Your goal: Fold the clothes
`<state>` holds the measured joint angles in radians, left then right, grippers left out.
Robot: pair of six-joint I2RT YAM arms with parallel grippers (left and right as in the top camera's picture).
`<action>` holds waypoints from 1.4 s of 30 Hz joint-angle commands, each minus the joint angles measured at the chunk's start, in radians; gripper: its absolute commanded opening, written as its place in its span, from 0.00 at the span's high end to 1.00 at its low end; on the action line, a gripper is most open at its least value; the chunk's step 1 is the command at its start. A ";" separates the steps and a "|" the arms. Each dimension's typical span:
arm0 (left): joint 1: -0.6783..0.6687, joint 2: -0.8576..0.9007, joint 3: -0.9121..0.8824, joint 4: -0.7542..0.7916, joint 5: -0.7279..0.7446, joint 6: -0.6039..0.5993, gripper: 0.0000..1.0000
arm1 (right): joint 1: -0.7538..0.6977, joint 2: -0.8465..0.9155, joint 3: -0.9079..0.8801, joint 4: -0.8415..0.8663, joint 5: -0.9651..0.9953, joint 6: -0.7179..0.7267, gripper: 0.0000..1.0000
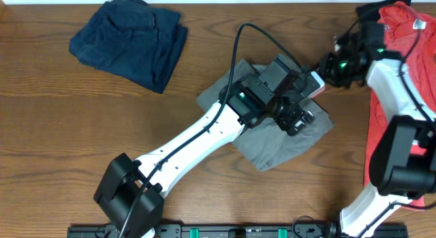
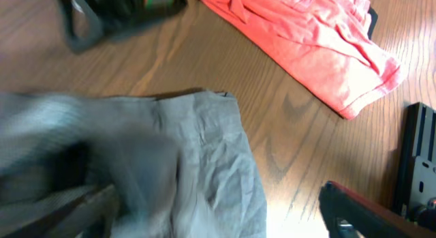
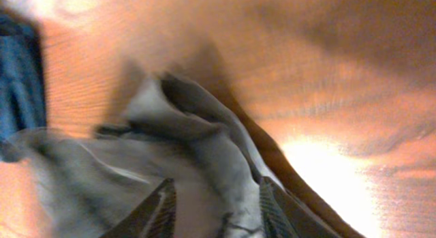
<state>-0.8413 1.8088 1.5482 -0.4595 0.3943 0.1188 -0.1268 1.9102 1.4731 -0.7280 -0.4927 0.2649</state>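
Note:
The grey-taupe shorts (image 1: 272,146) lie crumpled mid-table, largely under my left arm. My left gripper (image 1: 298,119) hovers over their right part, fingers wide apart; in the left wrist view (image 2: 218,223) the grey cloth (image 2: 204,156) lies between and below them. My right gripper (image 1: 319,80) is at the shorts' upper right corner. In the right wrist view (image 3: 214,211) its fingers straddle a raised ridge of the grey cloth (image 3: 204,139) and are partly open.
A navy garment (image 1: 129,40) lies folded at the back left. A red garment (image 1: 402,61) lies along the right edge, also in the left wrist view (image 2: 306,33), with a black one (image 1: 371,9) behind it. Bare wood lies between.

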 commanded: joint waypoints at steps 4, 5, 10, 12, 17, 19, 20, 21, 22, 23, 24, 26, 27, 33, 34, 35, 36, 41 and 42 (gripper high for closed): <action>0.075 -0.085 0.105 -0.090 0.012 -0.022 0.02 | 0.029 -0.038 0.050 -0.025 -0.039 -0.162 0.44; 0.102 -0.105 0.119 -0.122 0.012 -0.034 0.02 | 0.042 -0.037 0.050 -0.027 -0.038 -0.190 0.42; 0.297 -0.213 0.136 -0.268 0.012 -0.091 0.02 | 0.158 -0.026 0.050 -0.032 0.063 -0.316 0.32; 0.388 -0.232 0.136 -0.333 0.007 -0.091 0.02 | 0.221 -0.018 0.050 -0.031 0.113 -0.376 0.30; 0.558 -0.232 0.122 -0.437 0.005 -0.091 0.02 | 0.359 -0.010 0.050 -0.010 0.265 -0.431 0.27; 0.600 -0.232 0.108 -0.444 0.005 -0.091 0.02 | 0.394 -0.008 0.050 -0.005 0.322 -0.431 0.27; 0.615 -0.232 0.103 -0.446 0.005 -0.091 0.02 | 0.407 -0.004 0.050 -0.004 0.341 -0.431 0.27; 0.628 -0.232 0.097 -0.446 0.005 -0.090 0.02 | 0.418 0.001 0.050 -0.002 0.353 -0.431 0.28; 0.639 -0.232 0.092 -0.446 0.005 -0.090 0.02 | 0.424 0.008 0.050 -0.001 0.359 -0.431 0.29; 0.645 -0.232 0.091 -0.449 0.005 -0.090 0.02 | 0.429 0.021 0.050 0.003 0.364 -0.431 0.29; 0.650 -0.230 0.091 -0.453 0.005 -0.090 0.02 | 0.430 0.032 0.050 0.006 0.366 -0.431 0.30; 0.651 -0.228 0.091 -0.455 -0.003 -0.086 0.02 | 0.428 0.057 0.050 0.007 0.366 -0.431 0.31; 0.651 -0.228 0.091 -0.456 -0.016 -0.087 0.02 | 0.427 0.071 0.050 0.006 0.365 -0.431 0.32; 0.650 -0.227 0.091 -0.460 -0.048 -0.087 0.02 | 0.428 0.106 0.050 -0.010 0.342 -0.430 0.51; 0.650 -0.227 0.091 -0.460 -0.048 -0.087 0.02 | 0.428 0.105 0.050 -0.011 0.323 -0.425 0.62; 0.650 -0.227 0.091 -0.460 -0.048 -0.087 0.02 | 0.428 0.101 0.050 -0.011 0.300 -0.423 0.66; 0.650 -0.226 0.091 -0.460 -0.048 -0.087 0.02 | 0.428 0.101 0.050 -0.013 0.292 -0.423 0.67; 0.650 -0.224 0.091 -0.459 -0.048 -0.087 0.02 | 0.423 0.093 0.054 -0.047 0.285 -0.392 0.99; 0.650 -0.222 0.091 -0.458 -0.048 -0.087 0.02 | 0.420 0.088 0.061 -0.057 0.285 -0.386 0.99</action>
<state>-0.1921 1.5749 1.6459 -0.9165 0.3588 0.0330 0.2977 2.0140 1.5158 -0.7708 -0.1852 -0.1455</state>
